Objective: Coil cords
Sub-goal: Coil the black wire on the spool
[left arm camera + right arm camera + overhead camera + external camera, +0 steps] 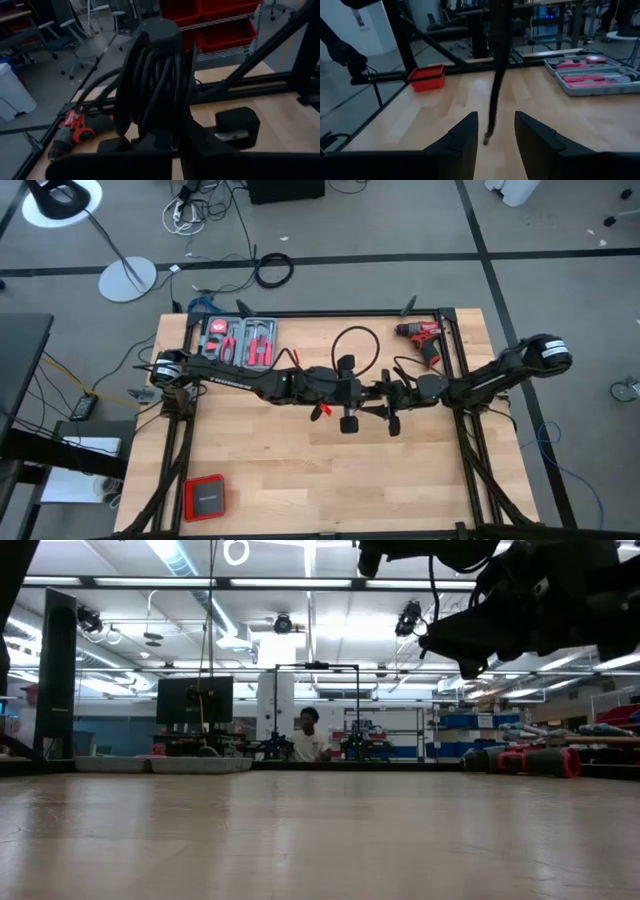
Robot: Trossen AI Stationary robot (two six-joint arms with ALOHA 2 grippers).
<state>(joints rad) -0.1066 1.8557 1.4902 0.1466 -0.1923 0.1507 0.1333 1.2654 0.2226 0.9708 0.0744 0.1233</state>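
Left gripper [347,392] hangs above mid-table with its fingers pressed together, and in the left wrist view the black cord [150,90] is wound in several turns just ahead of it; whether the fingers pinch a strand is hidden by the coil. Facing it, the right gripper [495,135] has its fingers spread, a loose cord end [490,131] dangling between them without touching. From above, part of the cord [357,345] loops over the table [300,480] behind the grippers. Drill [422,336] lies near the far right edge, tool case [238,340] far left, red box [204,498] near corner. Low view shows dark arm parts overhead
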